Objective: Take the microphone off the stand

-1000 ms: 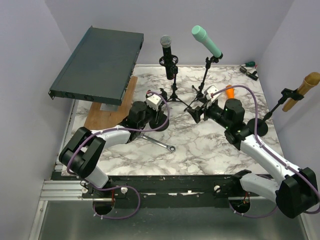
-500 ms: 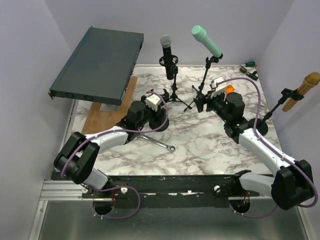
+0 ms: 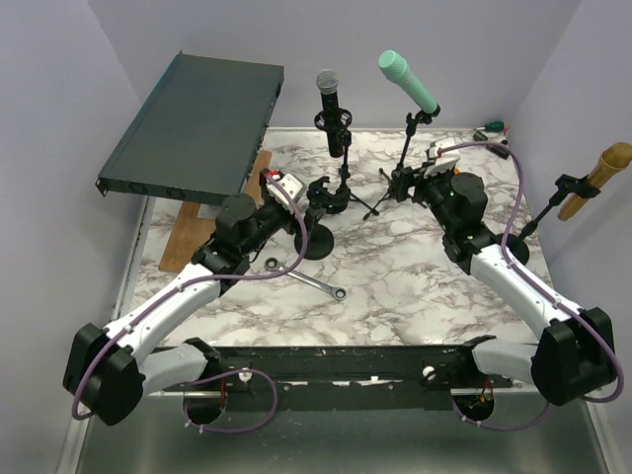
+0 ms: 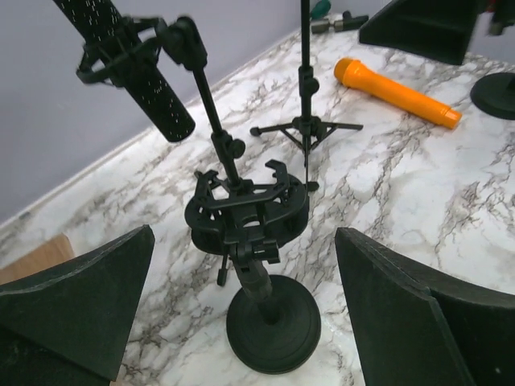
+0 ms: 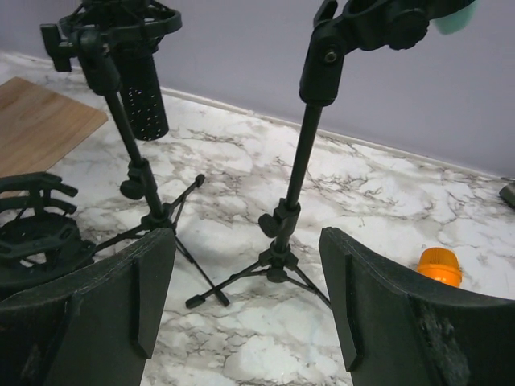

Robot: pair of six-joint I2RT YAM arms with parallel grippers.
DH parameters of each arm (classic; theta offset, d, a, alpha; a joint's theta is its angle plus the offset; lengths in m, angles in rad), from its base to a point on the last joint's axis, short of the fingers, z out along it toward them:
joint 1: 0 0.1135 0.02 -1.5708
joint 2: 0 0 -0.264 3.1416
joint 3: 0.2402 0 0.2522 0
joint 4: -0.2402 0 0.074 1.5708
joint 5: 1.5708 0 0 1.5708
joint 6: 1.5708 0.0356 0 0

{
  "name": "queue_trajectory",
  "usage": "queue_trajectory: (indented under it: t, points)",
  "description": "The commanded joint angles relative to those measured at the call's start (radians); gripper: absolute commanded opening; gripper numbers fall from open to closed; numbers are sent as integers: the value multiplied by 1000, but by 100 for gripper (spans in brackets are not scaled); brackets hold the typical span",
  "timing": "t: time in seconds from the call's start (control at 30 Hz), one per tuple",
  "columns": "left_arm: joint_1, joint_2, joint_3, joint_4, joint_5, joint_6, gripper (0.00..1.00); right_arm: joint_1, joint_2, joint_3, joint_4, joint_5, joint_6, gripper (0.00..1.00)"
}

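Left side: my left gripper (image 4: 244,241) is released, fingers spread wide, nothing gripped.
Ahead of it: an empty shock mount (image 4: 245,211) on a round-base stand (image 4: 272,322), in line with the gap; I see neither finger touching it.
Right side: my right gripper (image 5: 245,241) is also released, jaws wide, holding nothing.
Ahead of it: the pole of a tripod stand (image 5: 302,161), centred in the gap and apart from both fingers.
Teal microphone (image 3: 407,81): clipped at the top of that tripod stand, tilted, head up and to the left.
Black microphone (image 3: 330,99): upright in its own shock mount on the 2nd tripod stand (image 5: 133,153), at the back of the marble table (image 3: 395,286).
Orange microphone (image 4: 397,92): lying flat on the table, on no stand.
Gold microphone (image 3: 597,173): tilted on a stand at the far right.
Other: a wrench (image 3: 308,280) lies near the round base; a dark rack unit (image 3: 197,123) sits above a wooden board (image 3: 197,232) at left rear.
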Motion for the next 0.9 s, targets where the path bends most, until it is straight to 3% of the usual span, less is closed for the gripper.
queue_trajectory:
  t: [0.0, 0.3, 0.63, 0.87]
  points:
    - [-4, -84, 42, -120, 67, 53, 98, -11, 66, 49, 113, 65, 32, 79]
    - [-4, -144, 56, -181, 114, 94, 98, -17, 260, 86, 328, 81, 43, 71]
    - [-4, -133, 66, -184, 130, 120, 99, -28, 447, 108, 568, 136, -49, 56]
    - [-3, -112, 89, -185, 127, 132, 98, -29, 507, 132, 596, 92, -64, 36]
